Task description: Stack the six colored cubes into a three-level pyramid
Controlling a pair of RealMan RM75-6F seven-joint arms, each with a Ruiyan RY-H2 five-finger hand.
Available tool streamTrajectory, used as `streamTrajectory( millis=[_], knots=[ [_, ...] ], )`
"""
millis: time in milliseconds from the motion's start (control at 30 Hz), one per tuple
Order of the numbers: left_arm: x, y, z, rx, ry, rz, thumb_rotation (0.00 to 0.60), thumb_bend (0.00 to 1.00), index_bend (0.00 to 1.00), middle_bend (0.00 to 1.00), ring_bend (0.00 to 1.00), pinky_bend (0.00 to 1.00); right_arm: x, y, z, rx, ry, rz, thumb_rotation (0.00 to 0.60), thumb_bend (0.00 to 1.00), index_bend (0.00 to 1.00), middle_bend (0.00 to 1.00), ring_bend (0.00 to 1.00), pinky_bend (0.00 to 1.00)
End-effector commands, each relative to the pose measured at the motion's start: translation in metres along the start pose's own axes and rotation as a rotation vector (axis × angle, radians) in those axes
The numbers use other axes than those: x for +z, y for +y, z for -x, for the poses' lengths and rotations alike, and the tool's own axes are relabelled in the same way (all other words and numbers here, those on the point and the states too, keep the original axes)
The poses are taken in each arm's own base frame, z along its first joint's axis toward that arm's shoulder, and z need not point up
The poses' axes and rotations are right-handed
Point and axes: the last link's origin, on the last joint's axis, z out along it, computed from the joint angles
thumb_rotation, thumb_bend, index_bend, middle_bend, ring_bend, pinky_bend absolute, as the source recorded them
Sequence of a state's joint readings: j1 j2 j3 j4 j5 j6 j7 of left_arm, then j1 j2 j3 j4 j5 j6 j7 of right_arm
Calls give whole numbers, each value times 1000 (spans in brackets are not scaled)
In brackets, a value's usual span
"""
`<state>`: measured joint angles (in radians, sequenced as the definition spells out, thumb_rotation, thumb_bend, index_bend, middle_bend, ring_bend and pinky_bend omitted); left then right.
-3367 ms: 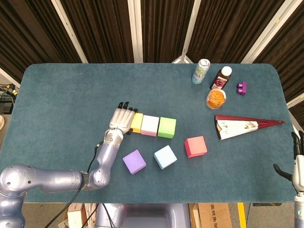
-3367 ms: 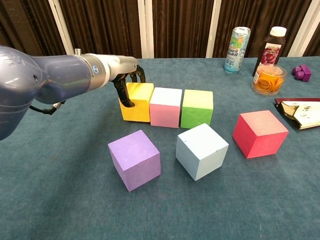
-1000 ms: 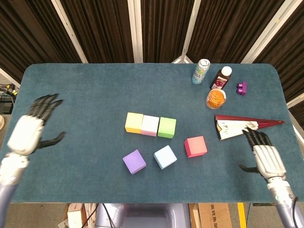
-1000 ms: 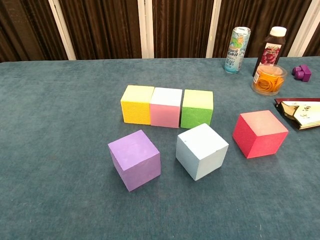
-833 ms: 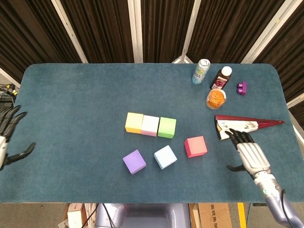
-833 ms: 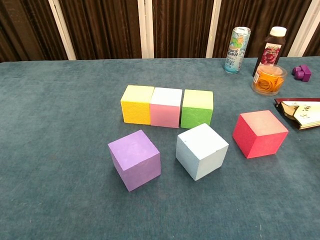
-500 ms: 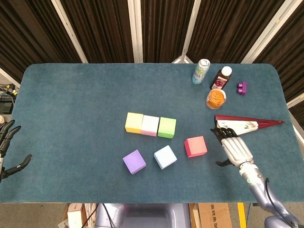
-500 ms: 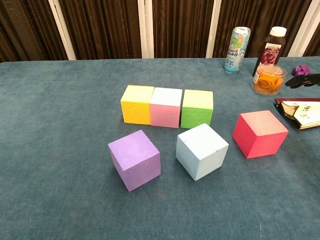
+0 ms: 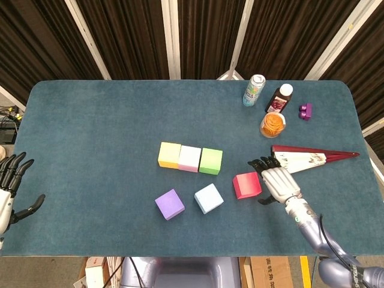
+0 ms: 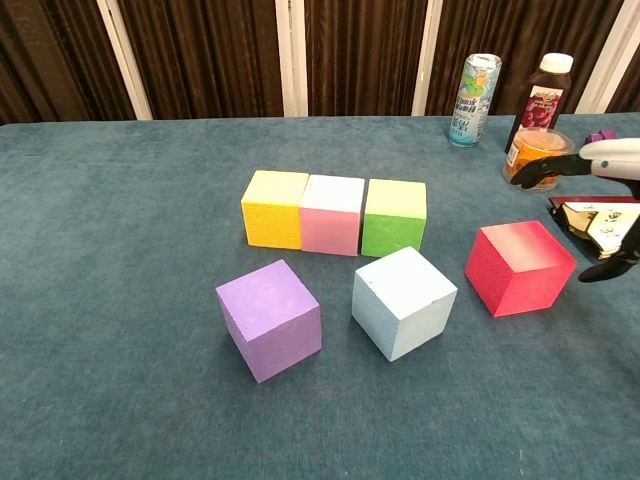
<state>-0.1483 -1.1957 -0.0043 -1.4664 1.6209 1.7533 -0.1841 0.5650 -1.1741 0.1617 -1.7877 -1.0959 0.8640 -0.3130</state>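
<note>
The bottom level looks done: the yellow cube [image 9: 169,155], pink cube [image 9: 189,158] and green cube [image 9: 210,161] sit in a touching row near the middle of the desk [image 9: 90,120]. Nothing is stacked yet, so the second level and the cap are both still to build.

The three loose cubes lie in front of the row, nearer the robot: the purple cube [image 9: 169,204], the pale blue cube [image 9: 209,198] and the red cube [image 9: 246,185], each apart from the others.

The right hand [image 9: 278,182] hangs just beside the red cube on its right, fingers [image 10: 530,169] spread and holding nothing (contact with the cube cannot be made out). It seems set to take that cube first. The left hand [image 9: 7,191] waits at the desk's left edge, well apart from everything, fingers apart and empty.

Three placements remain: two cubes across the seams of the row, then one on top.
</note>
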Motion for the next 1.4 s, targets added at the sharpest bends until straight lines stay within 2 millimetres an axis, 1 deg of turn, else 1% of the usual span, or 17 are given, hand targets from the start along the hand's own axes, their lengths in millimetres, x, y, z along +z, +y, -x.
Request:
streamTrajectory(
  millis=[33,233,533,633,667,733,1000,1233,1400],
  knots=[
    [2,0,1,-4,11,-7,600,342,113,35,0,0,5,-3,1,-5,6,-12,600,155,166,194,63,0],
    [4,-1,5,-8,10,-19,600,343,114,36,0,0,14,-8,7,-4,13,-32,600,156,206,241,88,0],
    [5,-1,7,-15,21,-32,600,343,119,35,0,0,23,-11,10,-16,3,-42,600,157,234,264,98,0],
    [5,-1,8,-21,21,-42,600,343,124,36,0,0,26,-12,10,-20,5,-44,600,196,267,280,113,0],
    [5,-1,8,-22,20,-44,600,343,127,37,0,0,26,-12,10,-17,9,-44,600,218,275,284,118,0],
    [6,-1,9,-27,18,-50,600,343,131,37,0,0,27,-12,10,-6,20,-42,600,226,277,286,119,0],
    [6,-1,10,-44,19,-80,600,343,140,37,0,0,29,-8,13,-9,13,-37,600,236,278,290,122,0],
    [6,0,10,-61,27,-90,600,343,148,33,0,0,29,-9,13,-14,13,-39,600,238,289,350,164,0],
    [6,-1,11,-69,23,-105,600,343,149,32,0,0,28,-9,13,-16,18,-40,600,238,307,370,176,0]
  ],
)
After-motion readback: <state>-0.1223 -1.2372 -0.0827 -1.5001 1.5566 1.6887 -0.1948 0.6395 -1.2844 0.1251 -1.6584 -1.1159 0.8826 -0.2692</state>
